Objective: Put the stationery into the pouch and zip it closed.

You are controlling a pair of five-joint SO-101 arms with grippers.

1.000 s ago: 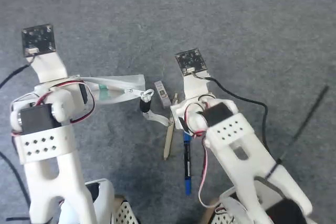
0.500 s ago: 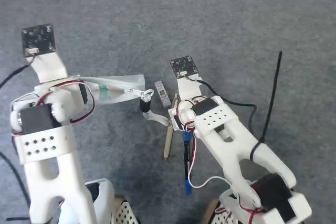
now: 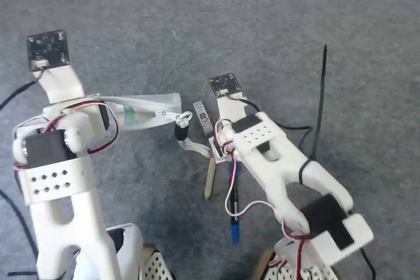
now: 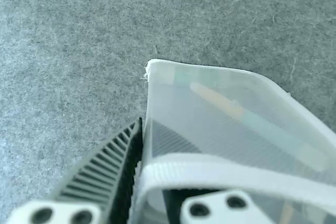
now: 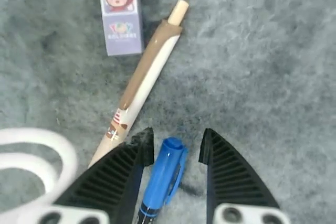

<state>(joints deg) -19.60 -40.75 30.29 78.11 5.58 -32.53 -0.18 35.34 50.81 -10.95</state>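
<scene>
The white left arm [image 3: 56,168] stands upright at its side, forearm stretched forward, its left gripper [image 4: 147,148] clamped on the translucent white zip pouch [image 4: 220,124]. The white right arm [image 3: 282,162] leans forward and inward, wrist bent down, the right gripper [image 5: 176,139] holding its black ribbed fingers [image 5: 128,161] parted
</scene>
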